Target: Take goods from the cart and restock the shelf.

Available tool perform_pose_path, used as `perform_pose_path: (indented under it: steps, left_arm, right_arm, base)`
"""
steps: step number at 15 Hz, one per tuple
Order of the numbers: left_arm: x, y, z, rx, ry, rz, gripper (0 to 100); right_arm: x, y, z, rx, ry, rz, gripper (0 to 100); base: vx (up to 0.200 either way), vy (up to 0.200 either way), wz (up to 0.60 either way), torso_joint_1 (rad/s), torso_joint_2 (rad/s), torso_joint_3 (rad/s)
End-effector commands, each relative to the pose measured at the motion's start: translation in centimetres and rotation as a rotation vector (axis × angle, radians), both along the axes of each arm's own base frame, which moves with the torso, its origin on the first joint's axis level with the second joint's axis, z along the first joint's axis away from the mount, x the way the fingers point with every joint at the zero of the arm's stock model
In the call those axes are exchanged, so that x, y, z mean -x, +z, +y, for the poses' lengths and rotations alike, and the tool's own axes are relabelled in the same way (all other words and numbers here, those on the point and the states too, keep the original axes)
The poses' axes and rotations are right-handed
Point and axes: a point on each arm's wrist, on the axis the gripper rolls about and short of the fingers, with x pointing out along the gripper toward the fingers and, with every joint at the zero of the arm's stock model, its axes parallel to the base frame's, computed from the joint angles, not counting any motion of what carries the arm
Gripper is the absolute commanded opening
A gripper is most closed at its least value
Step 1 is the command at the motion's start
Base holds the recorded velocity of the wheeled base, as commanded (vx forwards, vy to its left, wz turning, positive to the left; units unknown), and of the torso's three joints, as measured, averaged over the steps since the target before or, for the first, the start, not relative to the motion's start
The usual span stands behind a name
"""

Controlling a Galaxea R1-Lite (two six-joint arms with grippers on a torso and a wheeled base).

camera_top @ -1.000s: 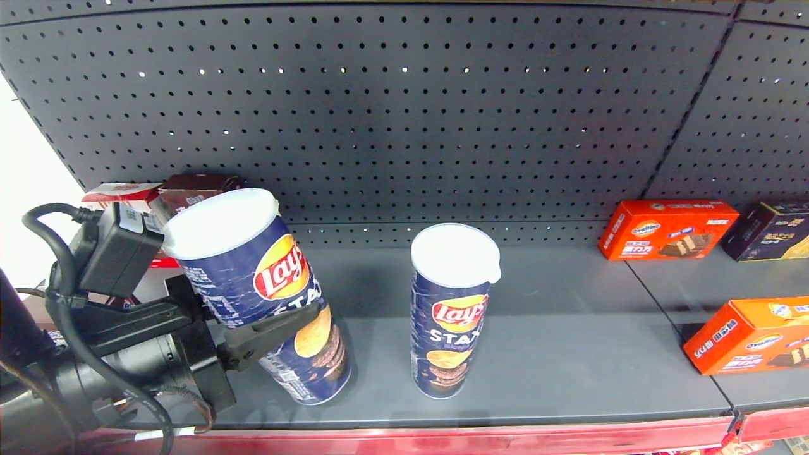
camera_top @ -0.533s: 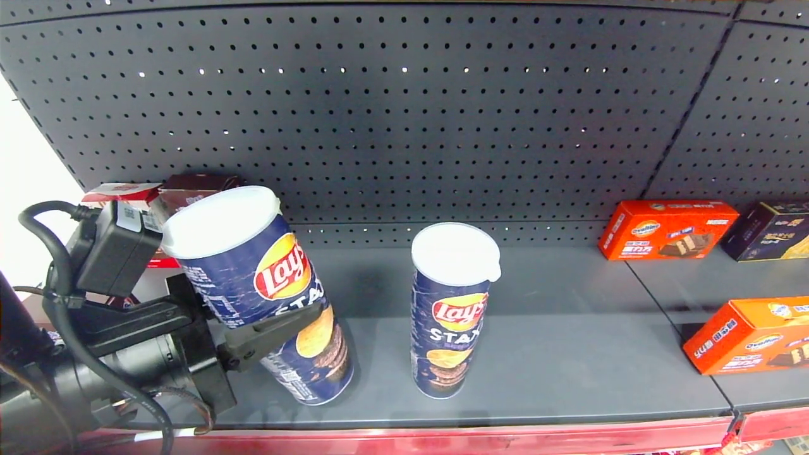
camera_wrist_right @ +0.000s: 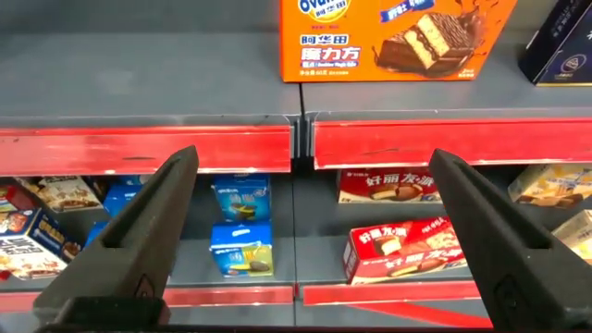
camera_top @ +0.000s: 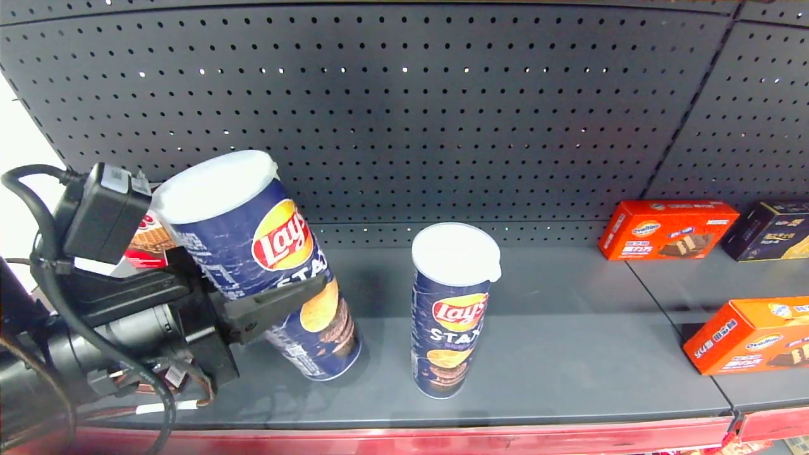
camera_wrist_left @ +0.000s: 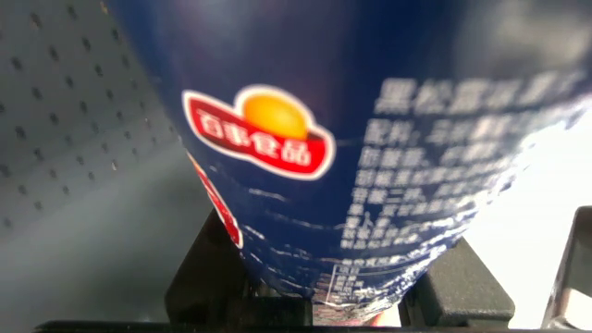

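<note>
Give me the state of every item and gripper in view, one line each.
held chip can, tilted, lid on, clamped in the left gripper.
standing chip can, upright on the shelf, lid on, free.
left gripper, shut on the held chip can.
right gripper, open, empty.
rear orange box, closed, standing on its long narrow side.
front orange box, closed, standing on its long narrow side.

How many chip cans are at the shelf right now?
2. One chip can is gripped, tilted, in the left claw over the left part of the shelf; the second can stands upright to its right. None looks hidden.
</note>
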Motion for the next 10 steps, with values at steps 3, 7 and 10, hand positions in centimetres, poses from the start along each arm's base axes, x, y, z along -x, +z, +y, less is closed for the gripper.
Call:
perform_pose_path:
  steps: [3, 7, 10]
  left_arm:
    - [-2.3, 3.2, -1.1, 0.089, -0.004, -0.015, 0]
    - [-3.0, 4.4, -1.2, 0.128, -0.001, 0.016, 0]
    - [-5.2, 3.9, -1.0, 0.106, 0.045, 0.026, 0]
  right_arm:
    - [0.0, 0.0, 0.0, 0.0, 0.0, 0.001, 100]
    - [0.0, 0.0, 0.0, 0.0, 0.0, 0.001, 100]
    - [0.0, 0.0, 0.0, 0.0, 0.0, 0.001, 100]
  base:
    - [0.0, 0.0, 0.0, 0.0, 0.0, 0.0]
    - [0.0, 0.0, 0.0, 0.0, 0.0, 0.0]
    - [0.0, 0.0, 0.0, 0.0, 0.0, 0.0]
